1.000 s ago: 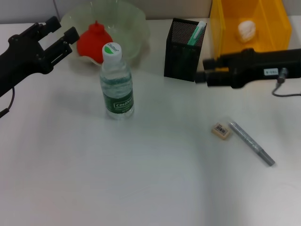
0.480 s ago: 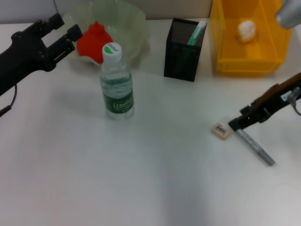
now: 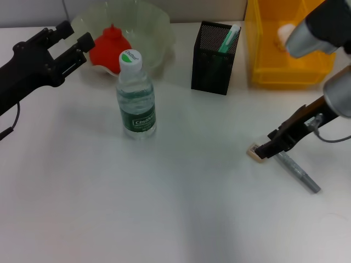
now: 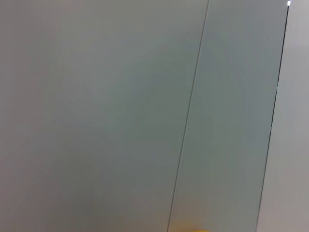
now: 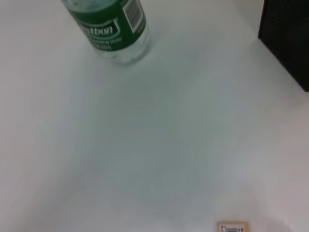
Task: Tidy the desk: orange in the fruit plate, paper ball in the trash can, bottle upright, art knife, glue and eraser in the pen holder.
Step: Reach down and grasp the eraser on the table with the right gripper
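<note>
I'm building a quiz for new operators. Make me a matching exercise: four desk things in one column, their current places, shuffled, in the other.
1. red-orange round orange
2. small white paper ball
3. clear plastic bottle with dark green label
4. tiny tan eraser

A. on the table, at the right gripper
B. in the yellow trash can
C. upright on the table
D. in the pale-green fruit plate

Pairs: 1-D, 2-B, 3-C, 4-A
</note>
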Controlling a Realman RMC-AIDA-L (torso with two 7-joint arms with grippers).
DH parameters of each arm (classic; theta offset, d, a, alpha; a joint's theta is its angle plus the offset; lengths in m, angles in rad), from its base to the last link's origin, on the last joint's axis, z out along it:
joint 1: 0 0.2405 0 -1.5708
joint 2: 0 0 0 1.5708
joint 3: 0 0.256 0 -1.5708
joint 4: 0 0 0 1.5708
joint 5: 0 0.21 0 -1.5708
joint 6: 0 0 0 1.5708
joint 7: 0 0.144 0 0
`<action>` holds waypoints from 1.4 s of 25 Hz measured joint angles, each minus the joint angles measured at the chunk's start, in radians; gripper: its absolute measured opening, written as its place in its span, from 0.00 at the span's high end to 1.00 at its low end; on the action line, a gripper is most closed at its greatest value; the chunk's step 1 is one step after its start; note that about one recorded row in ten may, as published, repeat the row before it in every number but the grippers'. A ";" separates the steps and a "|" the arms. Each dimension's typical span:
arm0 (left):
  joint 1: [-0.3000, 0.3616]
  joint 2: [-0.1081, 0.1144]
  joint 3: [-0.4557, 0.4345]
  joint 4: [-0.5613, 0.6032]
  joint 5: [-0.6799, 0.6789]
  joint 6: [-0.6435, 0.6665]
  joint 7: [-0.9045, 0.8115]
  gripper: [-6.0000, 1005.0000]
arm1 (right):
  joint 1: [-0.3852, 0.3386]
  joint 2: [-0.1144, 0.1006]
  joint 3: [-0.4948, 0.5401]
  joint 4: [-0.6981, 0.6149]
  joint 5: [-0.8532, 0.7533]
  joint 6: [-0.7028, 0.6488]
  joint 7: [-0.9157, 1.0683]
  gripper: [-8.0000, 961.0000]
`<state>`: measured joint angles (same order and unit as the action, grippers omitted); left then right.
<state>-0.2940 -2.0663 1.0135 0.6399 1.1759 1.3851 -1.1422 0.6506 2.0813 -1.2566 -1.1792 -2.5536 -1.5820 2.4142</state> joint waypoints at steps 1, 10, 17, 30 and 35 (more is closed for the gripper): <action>0.001 0.000 -0.002 0.000 0.000 0.000 0.000 0.40 | 0.004 0.000 -0.009 0.017 0.000 0.017 -0.001 0.44; 0.004 0.000 -0.011 -0.003 -0.001 0.000 0.001 0.40 | 0.031 0.000 -0.030 0.111 0.000 0.109 -0.029 0.44; 0.006 0.000 -0.013 -0.003 -0.001 -0.002 0.001 0.39 | 0.046 0.003 -0.030 0.162 0.003 0.149 -0.052 0.47; 0.006 0.000 -0.015 -0.005 -0.001 -0.005 0.003 0.40 | 0.063 0.005 -0.053 0.197 0.010 0.166 -0.062 0.51; 0.006 0.000 -0.019 -0.005 -0.001 -0.005 0.004 0.40 | 0.072 0.005 -0.056 0.217 0.009 0.166 -0.056 0.53</action>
<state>-0.2883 -2.0662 0.9946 0.6350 1.1751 1.3805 -1.1384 0.7224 2.0863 -1.3123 -0.9620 -2.5448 -1.4157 2.3585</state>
